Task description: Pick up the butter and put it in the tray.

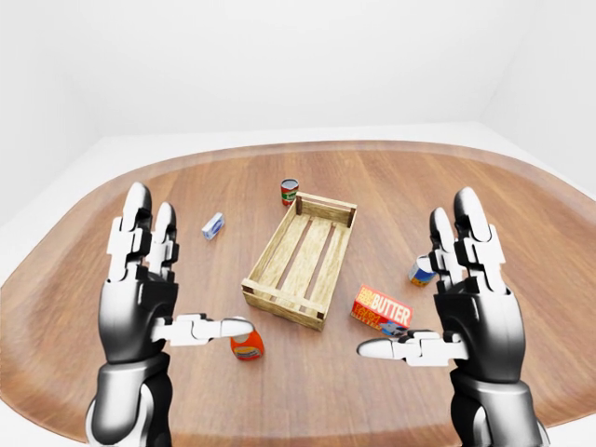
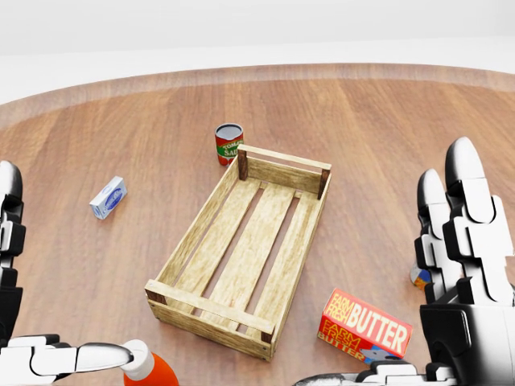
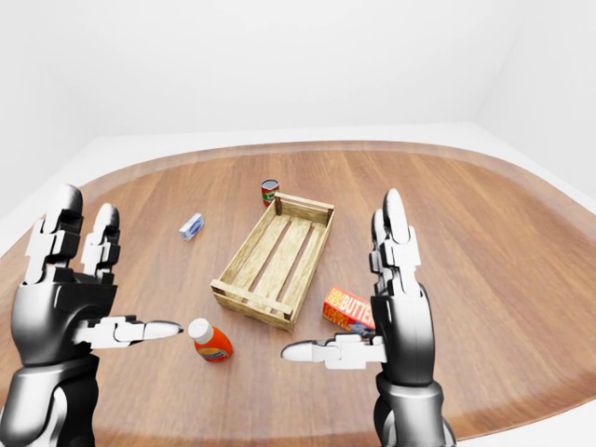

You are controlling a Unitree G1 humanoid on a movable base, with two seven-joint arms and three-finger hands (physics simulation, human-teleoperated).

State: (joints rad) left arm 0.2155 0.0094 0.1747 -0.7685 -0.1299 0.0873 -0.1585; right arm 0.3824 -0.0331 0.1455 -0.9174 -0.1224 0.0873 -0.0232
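The butter (image 2: 364,328) is a red and orange box lettered BUTTER, lying flat on the wooden table just right of the near corner of the tray. The tray (image 2: 243,246) is an empty slatted wooden crate set at a slant in the middle of the head view. My right hand (image 1: 447,307) is raised open with fingers spread, just right of the butter and above the table. My left hand (image 1: 172,289) is also raised open at the left, its thumb over the ketchup bottle. Neither hand touches anything.
A ketchup bottle (image 1: 246,342) stands below the tray's left corner. A tomato can (image 2: 228,144) stands at the tray's top corner. A small blue and white box (image 2: 108,197) lies to the left. Another small can (image 1: 422,272) shows behind my right hand.
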